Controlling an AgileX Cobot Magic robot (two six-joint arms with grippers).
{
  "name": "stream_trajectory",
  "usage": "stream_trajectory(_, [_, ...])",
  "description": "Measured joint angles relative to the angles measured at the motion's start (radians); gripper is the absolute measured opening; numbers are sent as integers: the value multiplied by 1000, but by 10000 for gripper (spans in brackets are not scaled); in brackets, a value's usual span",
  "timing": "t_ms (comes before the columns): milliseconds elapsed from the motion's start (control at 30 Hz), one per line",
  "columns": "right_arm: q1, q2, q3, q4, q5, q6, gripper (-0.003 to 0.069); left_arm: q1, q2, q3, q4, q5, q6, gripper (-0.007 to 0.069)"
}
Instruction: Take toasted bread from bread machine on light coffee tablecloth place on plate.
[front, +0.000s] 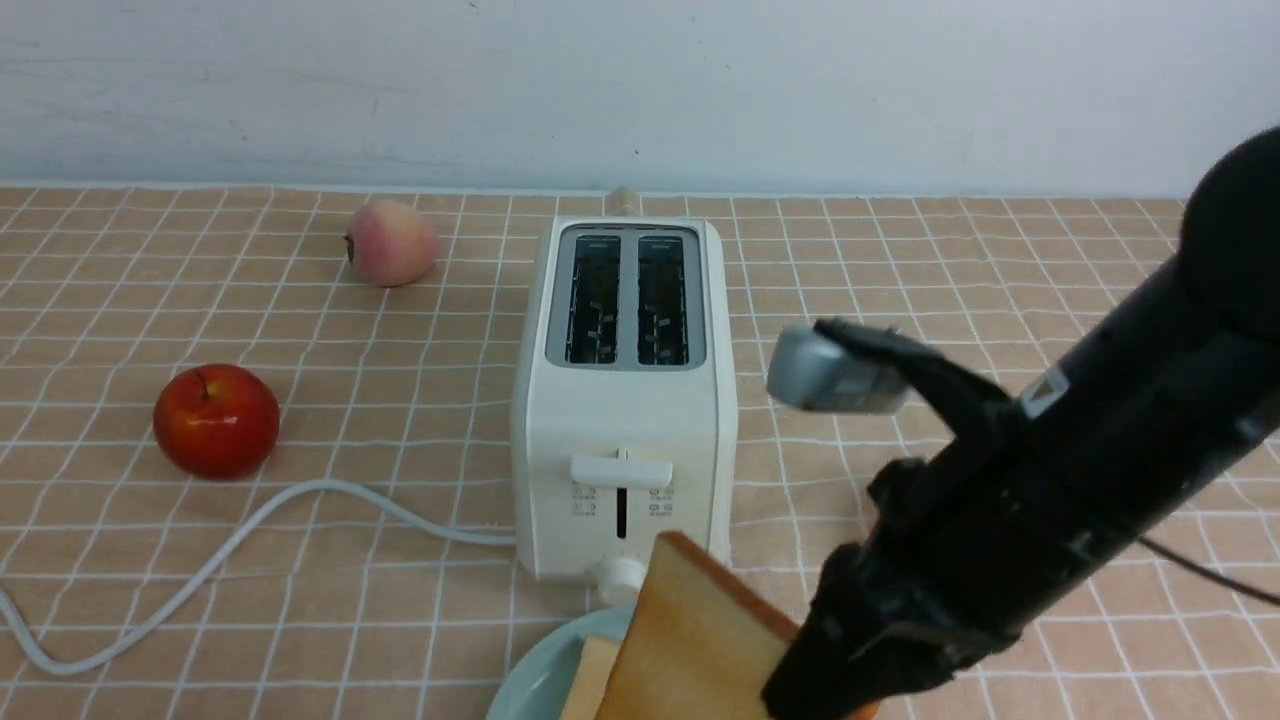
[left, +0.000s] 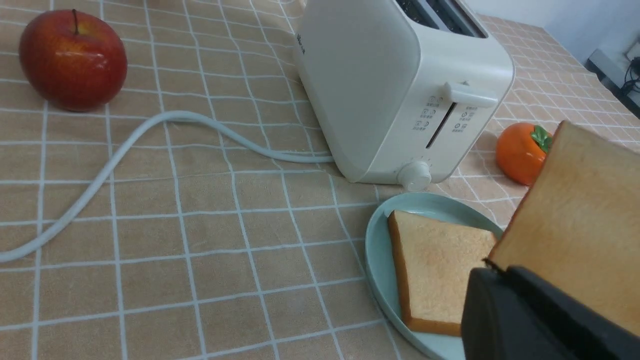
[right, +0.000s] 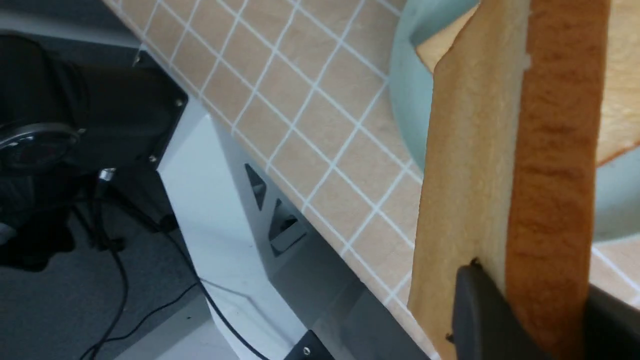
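Note:
The cream-white bread machine stands mid-table on the light coffee tablecloth, both slots empty. The mint-blue plate lies just in front of it, at the near edge. One slice of toasted bread lies flat on the plate. My right gripper is shut on the second slice and holds it tilted on edge over the plate; the right wrist view shows its crust clamped between both fingers. My left gripper is shut and empty, left of the plate, out of the front view.
A red apple sits left of the toaster and a pink-yellow apple at the back left. An orange persimmon lies right of the toaster. The white cord snakes to the left. The table's front edge runs close to the plate.

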Motion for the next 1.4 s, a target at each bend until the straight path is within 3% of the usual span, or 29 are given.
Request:
stream_trajectory(233, [0, 136, 28, 174, -61, -136, 120, 0, 0, 0, -4, 2, 0, -14])
stream_trajectory(433, [0, 232, 29, 179, -78, -154, 127, 0, 0, 0, -7, 3, 0, -14])
stream_trajectory(533, [0, 246, 29, 142, -118, -153, 201, 0, 0, 0, -8, 3, 0, -14])
stream_trajectory(633, [0, 246, 22, 77, -166, -116, 349, 0, 0, 0, -11, 3, 0, -14])
stream_trajectory(733, [0, 246, 1, 12, -166, -85, 434, 0, 0, 0, -11, 3, 0, -14])
stream_trajectory(800, [0, 246, -50, -104, -140, -26, 511, 0, 0, 0, -11, 3, 0, -14])
stream_trajectory(933, [0, 233, -191, -363, 5, 145, 548, 0, 0, 0, -13, 3, 0, -14])
stream_trajectory(967, [0, 233, -191, -363, 5, 145, 548, 0, 0, 0, -13, 3, 0, -14])
stream_trajectory(1000, [0, 216, -247, -463, 61, 227, 521, 0, 0, 0, -13, 2, 0, -14])
stream_trajectory(1100, [0, 161, -324, -604, 90, 336, 414, 0, 0, 0, -13, -21, 0, -14])
stream_trajectory(1233, [0, -27, -352, -704, 109, 436, 102, 0, 0, 0, -11, -110, 0, -14])
stream_trajectory(1267, [0, -37, -352, -709, 110, 443, 88, 0, 0, 0, -11, -115, 0, -14])
stream_trajectory(1300, [0, -113, -351, -726, 117, 470, 19, 0, 0, 0, -10, -157, 0, -14])
stream_trajectory(1400, [0, -301, -322, -756, 101, 508, -17, 0, 0, 0, -10, -221, 0, -14])
